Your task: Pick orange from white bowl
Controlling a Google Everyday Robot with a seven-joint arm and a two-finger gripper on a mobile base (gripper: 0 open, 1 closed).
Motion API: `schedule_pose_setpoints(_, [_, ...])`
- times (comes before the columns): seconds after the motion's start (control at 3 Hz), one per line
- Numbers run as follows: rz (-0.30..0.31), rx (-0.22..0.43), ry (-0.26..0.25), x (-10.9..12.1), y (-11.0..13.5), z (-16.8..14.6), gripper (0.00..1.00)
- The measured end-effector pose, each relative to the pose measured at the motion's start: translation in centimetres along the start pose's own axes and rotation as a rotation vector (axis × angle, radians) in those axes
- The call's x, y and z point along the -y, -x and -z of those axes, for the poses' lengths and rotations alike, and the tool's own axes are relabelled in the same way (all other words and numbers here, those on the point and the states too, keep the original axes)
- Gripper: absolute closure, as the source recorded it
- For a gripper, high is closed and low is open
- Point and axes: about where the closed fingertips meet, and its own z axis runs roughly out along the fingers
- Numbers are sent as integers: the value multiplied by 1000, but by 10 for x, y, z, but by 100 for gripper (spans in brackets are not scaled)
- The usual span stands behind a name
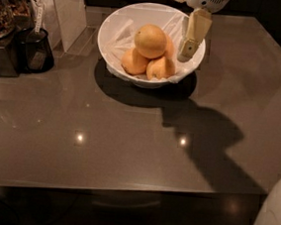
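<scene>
- Legible text, labels, brands, numbers, signs: none can be read anywhere in view.
- Jaws: at the top of the view, hanging over the right inner side of the white bowl (107, 34), just right of the orange (150, 41). No marking is legible on their cream surface or on the white housing above them.
- White bowl, below the jaws: plain white wall and liner, no print readable.
- Dark container (37, 50), well to the left of the jaws on the counter (127, 148): a pale strip stands at its top. Whether it carries print cannot be told.
</scene>
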Motion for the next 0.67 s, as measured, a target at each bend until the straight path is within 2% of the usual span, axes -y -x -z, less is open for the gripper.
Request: schedule_pose_setpoints(0.67, [18, 79, 29, 39, 11, -34, 0])
